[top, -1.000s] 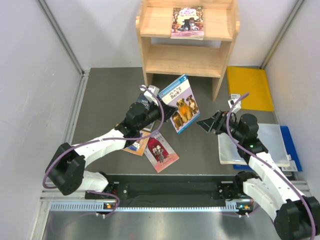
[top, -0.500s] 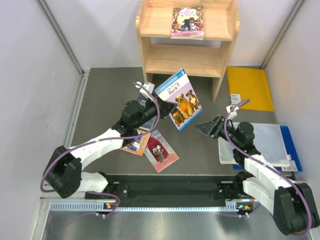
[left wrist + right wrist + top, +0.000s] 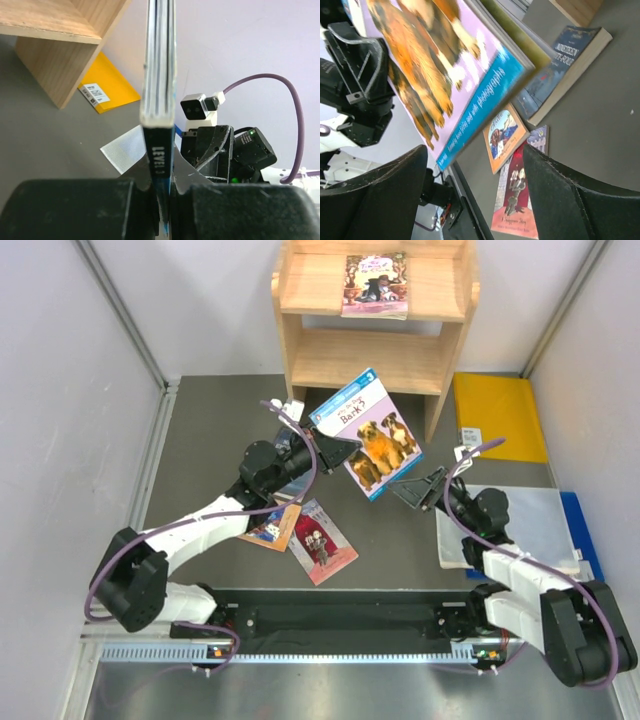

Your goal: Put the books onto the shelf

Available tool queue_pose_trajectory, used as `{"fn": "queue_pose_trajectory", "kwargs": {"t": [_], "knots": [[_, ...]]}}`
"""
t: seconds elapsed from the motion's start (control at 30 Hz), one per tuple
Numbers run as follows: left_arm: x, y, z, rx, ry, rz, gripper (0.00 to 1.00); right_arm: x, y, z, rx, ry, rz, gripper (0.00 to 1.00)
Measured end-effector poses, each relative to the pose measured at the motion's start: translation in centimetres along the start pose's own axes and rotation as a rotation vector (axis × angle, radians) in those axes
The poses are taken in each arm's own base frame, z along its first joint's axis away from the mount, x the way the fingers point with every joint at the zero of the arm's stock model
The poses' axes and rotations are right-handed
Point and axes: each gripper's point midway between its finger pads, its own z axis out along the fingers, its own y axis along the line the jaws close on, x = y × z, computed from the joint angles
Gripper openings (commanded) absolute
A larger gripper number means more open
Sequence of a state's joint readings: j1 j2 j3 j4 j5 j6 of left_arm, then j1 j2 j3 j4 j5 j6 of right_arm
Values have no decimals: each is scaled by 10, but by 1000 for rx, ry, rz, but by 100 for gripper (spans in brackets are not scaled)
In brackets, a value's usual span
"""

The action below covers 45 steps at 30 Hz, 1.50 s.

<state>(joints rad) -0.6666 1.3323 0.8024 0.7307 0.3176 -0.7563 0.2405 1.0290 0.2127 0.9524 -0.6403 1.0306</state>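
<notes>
Dog book (image 3: 370,435) stands pinched edgewise in the left end effector (image 3: 340,452).

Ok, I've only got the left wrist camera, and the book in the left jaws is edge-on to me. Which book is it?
Observer: The light blue one with the dogs, cover facing up in the top view.
Operator: Anything on the shelf?
Observer: One pink-covered book lies flat on its top tier.
Operator: What's left to shelve?
Observer: Three lie on the grey table: Nineteen Eighty-Four, orange Othello, and a red one.
</notes>
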Motion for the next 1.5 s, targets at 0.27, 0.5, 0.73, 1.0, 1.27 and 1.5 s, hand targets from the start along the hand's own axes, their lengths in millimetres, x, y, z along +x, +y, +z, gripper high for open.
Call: {"fn": "queue_pose_trajectory", "kwargs": {"t": [0.27,0.5,0.73,1.0,1.27,1.5], "knots": [[6,0,5,32,9,-39,0,0,19,16,-74,14,-6,4],[-14,15,4,-5,-49,-9,28,-10,32,35,-68,6,-69,0],[-14,25,-1,-62,-49,10,48,-19,67,45,-83,37,-146,0],[-13,36,-35,-134,-75,57,53,-43,95,67,-86,61,-221,0],[57,82,-91,-289,45,10,54,-68,126,89,-136,47,-287,0],[120,124,-125,-423,181,-49,55,-103,161,109,-186,-38,-323,0]]}}
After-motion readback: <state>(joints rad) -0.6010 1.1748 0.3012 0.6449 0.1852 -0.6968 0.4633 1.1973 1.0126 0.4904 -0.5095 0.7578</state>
